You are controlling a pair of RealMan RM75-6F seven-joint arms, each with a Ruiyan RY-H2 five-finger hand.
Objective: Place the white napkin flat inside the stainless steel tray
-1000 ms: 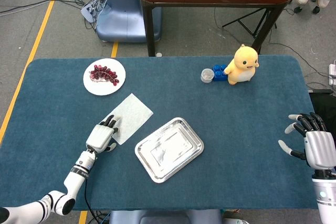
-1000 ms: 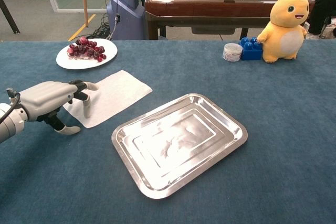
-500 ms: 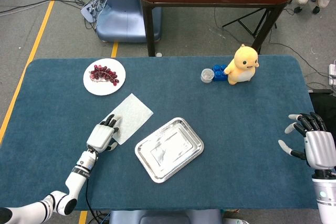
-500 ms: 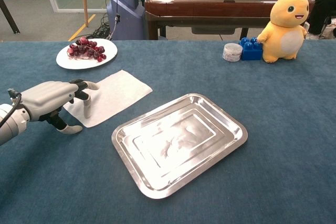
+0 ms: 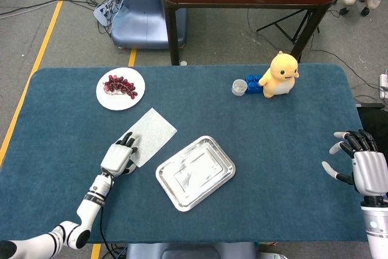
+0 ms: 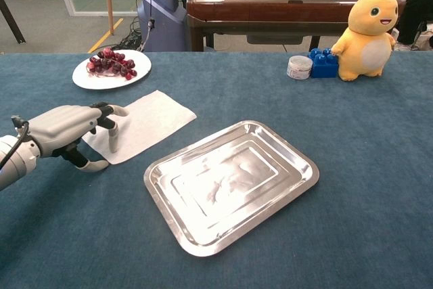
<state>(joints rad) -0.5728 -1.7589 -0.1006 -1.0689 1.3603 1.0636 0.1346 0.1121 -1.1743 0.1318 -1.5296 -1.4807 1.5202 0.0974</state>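
Observation:
The white napkin (image 5: 153, 131) (image 6: 147, 124) lies flat on the blue tablecloth, left of the stainless steel tray (image 5: 195, 173) (image 6: 230, 184), which is empty. My left hand (image 5: 118, 157) (image 6: 67, 130) sits at the napkin's near left corner. Its fingertips (image 6: 113, 141) bend down onto the napkin's edge, and the thumb is spread on the cloth beside it. The napkin is not lifted. My right hand (image 5: 364, 167) hovers at the table's right edge with its fingers apart and nothing in it. It shows in the head view only.
A white plate of grapes (image 5: 120, 87) (image 6: 111, 67) stands behind the napkin. At the back right are a yellow plush toy (image 5: 280, 74) (image 6: 366, 25), a blue block (image 5: 253, 84) (image 6: 323, 63) and a small lidded jar (image 5: 239, 87) (image 6: 298, 67). A wooden table stands beyond.
The left hand has crept very slightly toward the napkin. The napkin, the tray and the right hand have not moved.

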